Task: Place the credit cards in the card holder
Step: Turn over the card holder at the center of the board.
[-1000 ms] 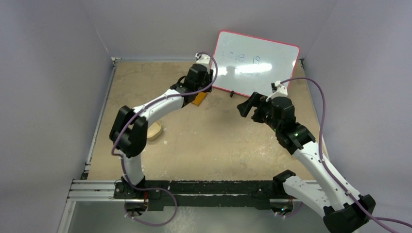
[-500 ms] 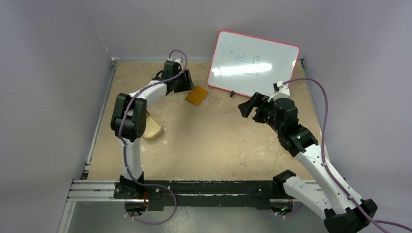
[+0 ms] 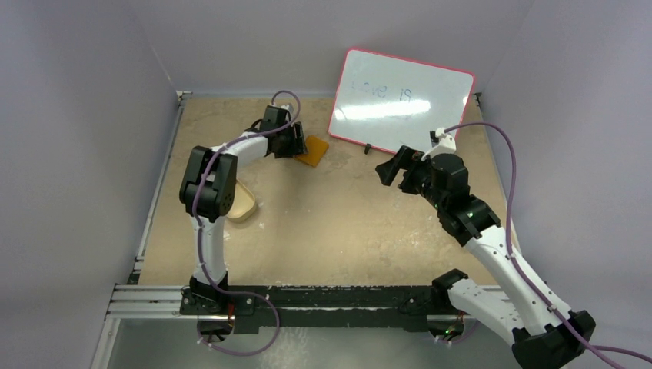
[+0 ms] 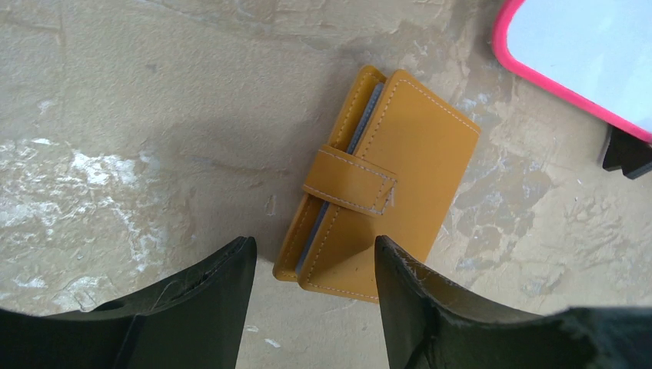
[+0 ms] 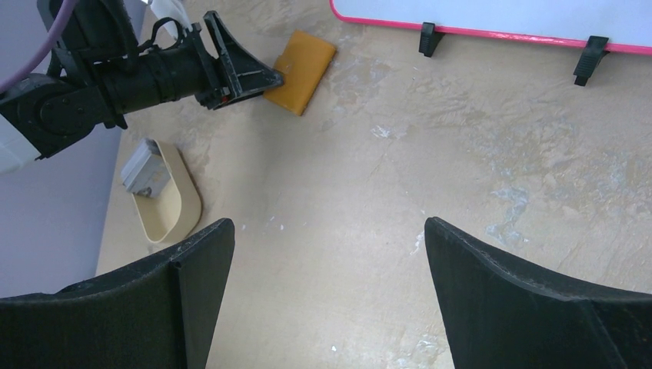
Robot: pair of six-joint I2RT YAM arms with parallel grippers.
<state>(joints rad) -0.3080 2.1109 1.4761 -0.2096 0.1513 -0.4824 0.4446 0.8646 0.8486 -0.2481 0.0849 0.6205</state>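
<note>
Closed card holder (image 4: pixel 400 177) lies near the whiteboard (image 4: pixel 584 46); only a grey sliver (image 4: pixel 358 131) shows between its covers. The left tool (image 4: pixel 311 250) hangs spread beside it; the right tool (image 5: pixel 329 227) is spread, well apart.

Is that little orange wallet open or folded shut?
Folded shut. In the left wrist view the card holder lies with covers together and its snap tab wrapped over the edge onto the front.
</note>
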